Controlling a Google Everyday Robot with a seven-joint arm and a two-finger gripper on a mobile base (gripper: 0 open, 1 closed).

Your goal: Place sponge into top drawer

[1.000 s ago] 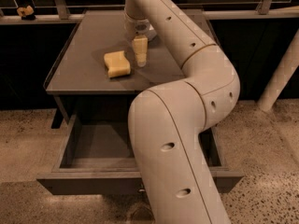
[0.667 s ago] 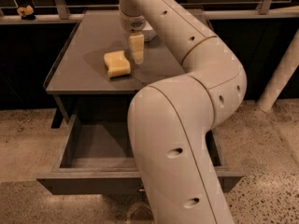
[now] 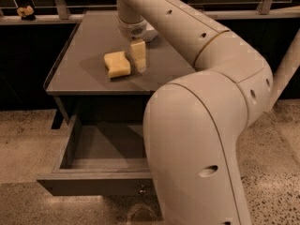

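Note:
The pale-yellow sponge (image 3: 117, 64) lies flat on the grey table top (image 3: 84, 81), left of centre. My gripper (image 3: 138, 56) hangs down from the wrist just right of the sponge, close to the table top and very near or touching the sponge's right edge. The sponge is not lifted. The top drawer (image 3: 101, 146) under the table is pulled out and looks empty inside. Its front panel (image 3: 84, 185) faces the camera, with a small knob (image 3: 140, 190) just left of my arm.
My big white arm (image 3: 201, 125) fills the right half of the view and hides the drawer's right side. A white round thing (image 3: 151, 32) sits behind the wrist. A small yellowish lump on a dark base (image 3: 26, 11) stands on the back ledge at far left. Speckled floor surrounds the table.
My gripper has come slightly forward beside the sponge. The sponge and the drawer have not moved.

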